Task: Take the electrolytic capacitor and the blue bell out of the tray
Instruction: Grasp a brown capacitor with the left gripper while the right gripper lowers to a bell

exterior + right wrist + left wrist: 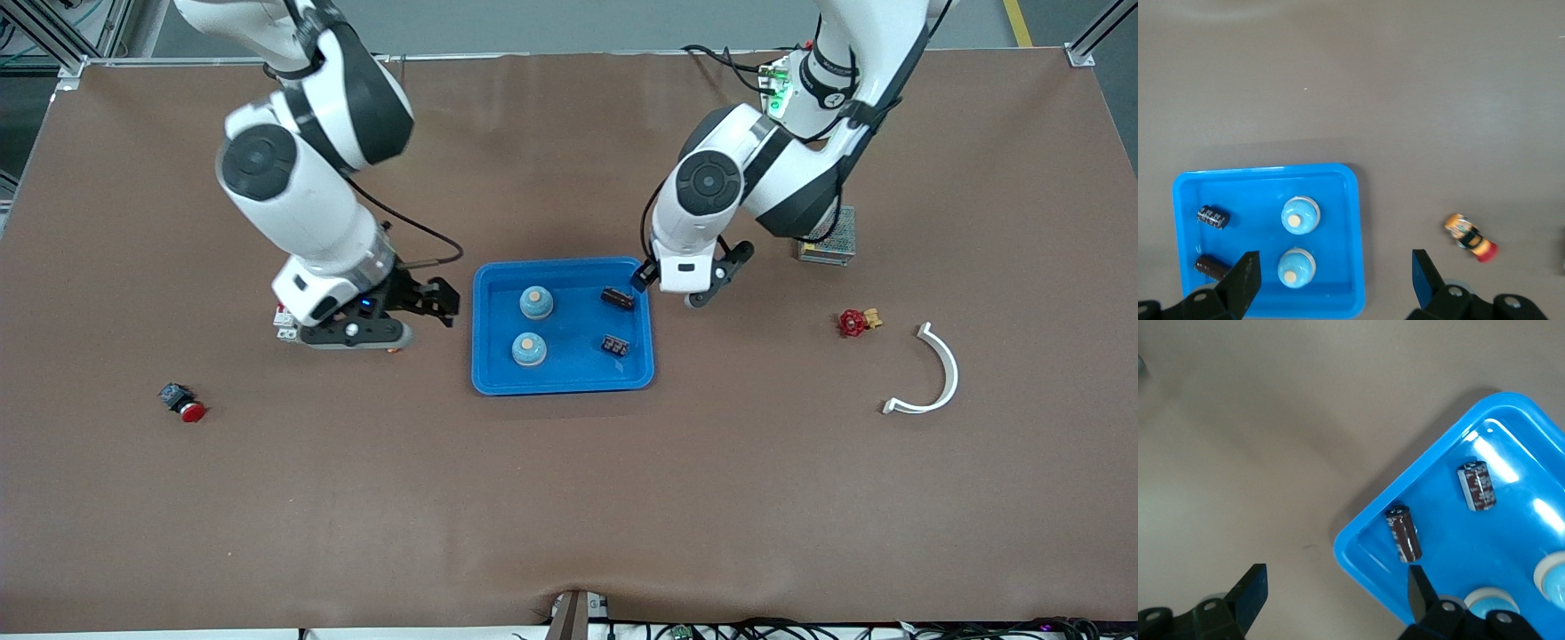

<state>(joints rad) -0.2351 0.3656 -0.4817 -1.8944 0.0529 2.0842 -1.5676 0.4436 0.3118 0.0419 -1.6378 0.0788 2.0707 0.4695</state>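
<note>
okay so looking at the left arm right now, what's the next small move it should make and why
Probably lower the left gripper onto the dark cylindrical electrolytic capacitor nearest it in the shallow bright blue plastic tray. Its jaws stand open over the tray's corner rim, with that capacitor lying just inside, untouched. The right gripper waits open beside the tray.
</note>
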